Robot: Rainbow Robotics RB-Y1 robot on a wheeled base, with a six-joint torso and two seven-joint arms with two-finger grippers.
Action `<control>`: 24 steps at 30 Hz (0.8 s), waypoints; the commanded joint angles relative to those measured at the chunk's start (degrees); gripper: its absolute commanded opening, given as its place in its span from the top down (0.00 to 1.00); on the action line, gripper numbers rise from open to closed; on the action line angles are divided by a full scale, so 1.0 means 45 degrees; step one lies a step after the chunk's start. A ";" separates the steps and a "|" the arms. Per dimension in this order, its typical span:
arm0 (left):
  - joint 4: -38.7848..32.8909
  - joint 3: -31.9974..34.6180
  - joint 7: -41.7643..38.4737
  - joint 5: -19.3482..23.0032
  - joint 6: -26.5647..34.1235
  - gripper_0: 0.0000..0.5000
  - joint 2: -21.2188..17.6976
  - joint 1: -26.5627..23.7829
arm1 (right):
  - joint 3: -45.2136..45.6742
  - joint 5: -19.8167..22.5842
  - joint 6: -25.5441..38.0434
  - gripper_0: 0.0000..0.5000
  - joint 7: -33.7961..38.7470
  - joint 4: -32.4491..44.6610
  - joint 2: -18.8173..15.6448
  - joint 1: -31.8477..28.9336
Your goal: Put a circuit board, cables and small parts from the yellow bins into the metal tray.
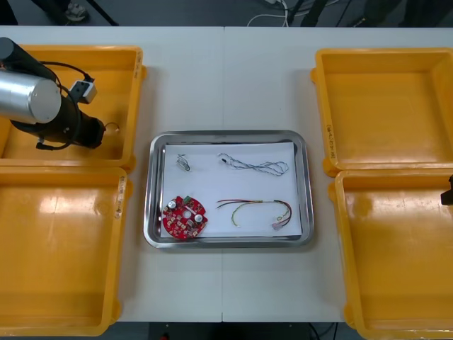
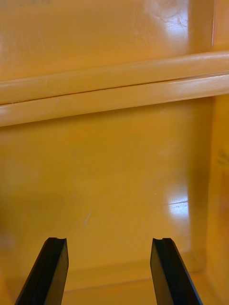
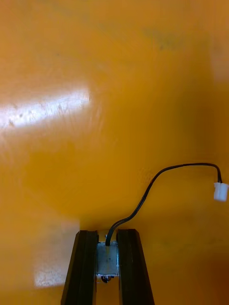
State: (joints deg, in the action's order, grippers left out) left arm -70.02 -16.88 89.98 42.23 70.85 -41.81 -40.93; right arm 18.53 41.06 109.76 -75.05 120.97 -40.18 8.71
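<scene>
Black cable (image 3: 149, 188) end sits clamped between the left fingers (image 3: 85, 267).

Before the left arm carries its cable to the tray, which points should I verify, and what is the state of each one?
1. Left gripper shut on the metal end of the black cable: ok.
2. Its white connector lifted off the floor of the far left yellow bin: cannot tell.
3. Bare white space in the metal tray for this cable: ok.
4. Circuit board, small metal part, blue and white cable and red and yellow cable already inside the tray: ok.
5. Right gripper open over a right yellow bin, away from the tray: ok.
</scene>
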 commanded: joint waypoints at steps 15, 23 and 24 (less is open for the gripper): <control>-0.2975 0.3282 -0.0758 -0.1005 0.5270 1.00 -0.0142 -0.0261 | -0.0134 0.0193 0.0053 0.00 -0.0139 0.0070 0.0042 0.0115; -0.4538 0.3985 -0.0973 -0.1689 0.7243 1.00 0.0327 -0.0261 | -0.0154 0.0290 0.0053 0.00 -0.0139 -0.0203 0.0042 0.0388; -0.4733 0.4044 -0.1012 -0.1767 0.7477 1.00 0.0405 -0.0261 | -0.0154 0.0290 0.0053 0.00 -0.0158 -0.0203 0.0042 0.0408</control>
State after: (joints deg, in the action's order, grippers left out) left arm -87.36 -1.12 89.98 35.95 101.79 -41.39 -41.12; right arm 18.53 41.85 109.76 -75.05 119.81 -40.18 8.97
